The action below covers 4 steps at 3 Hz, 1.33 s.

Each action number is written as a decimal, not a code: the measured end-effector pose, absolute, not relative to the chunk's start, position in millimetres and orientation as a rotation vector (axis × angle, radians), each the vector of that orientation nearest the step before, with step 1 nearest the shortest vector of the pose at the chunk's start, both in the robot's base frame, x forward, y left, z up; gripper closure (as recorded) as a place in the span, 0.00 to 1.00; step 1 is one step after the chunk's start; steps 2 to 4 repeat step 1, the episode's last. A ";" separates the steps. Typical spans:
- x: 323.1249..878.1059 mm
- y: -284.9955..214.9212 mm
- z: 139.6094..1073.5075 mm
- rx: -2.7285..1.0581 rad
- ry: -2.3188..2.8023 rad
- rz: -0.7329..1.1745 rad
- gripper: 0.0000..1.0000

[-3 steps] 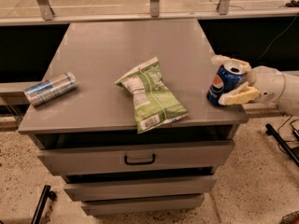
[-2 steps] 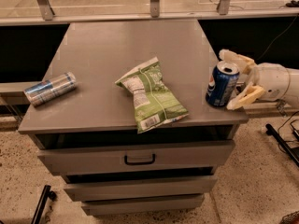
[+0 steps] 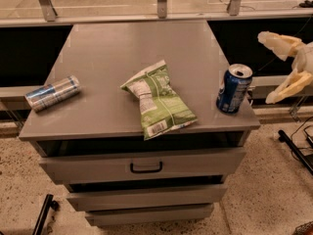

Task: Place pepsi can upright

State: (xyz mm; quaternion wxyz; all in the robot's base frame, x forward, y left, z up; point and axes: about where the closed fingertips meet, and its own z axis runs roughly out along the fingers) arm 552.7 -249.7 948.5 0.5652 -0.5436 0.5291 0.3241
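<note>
The pepsi can (image 3: 234, 89), dark blue with white markings and a silver top, stands upright near the right front corner of the grey cabinet top (image 3: 122, 58). My gripper (image 3: 270, 67) is to the right of the can, off the cabinet's edge and apart from the can. Its two cream fingers (image 3: 279, 42) are spread wide and hold nothing.
A green chip bag (image 3: 157, 100) lies at the front middle of the top. A slimmer silver and light-blue can (image 3: 52, 93) lies on its side at the left edge. Drawers (image 3: 145, 166) sit below; black legs and cables lie on the floor at right.
My gripper drew back from the pepsi can to the right. The can now stands free and upright.
</note>
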 end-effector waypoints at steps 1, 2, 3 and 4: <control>553.4 -252.6 951.8 -1.283 1.244 0.748 0.00; 553.4 -252.6 951.8 -1.283 1.244 0.748 0.00; 553.4 -252.6 951.8 -1.283 1.244 0.748 0.00; 553.4 -252.6 951.8 -1.283 1.244 0.748 0.00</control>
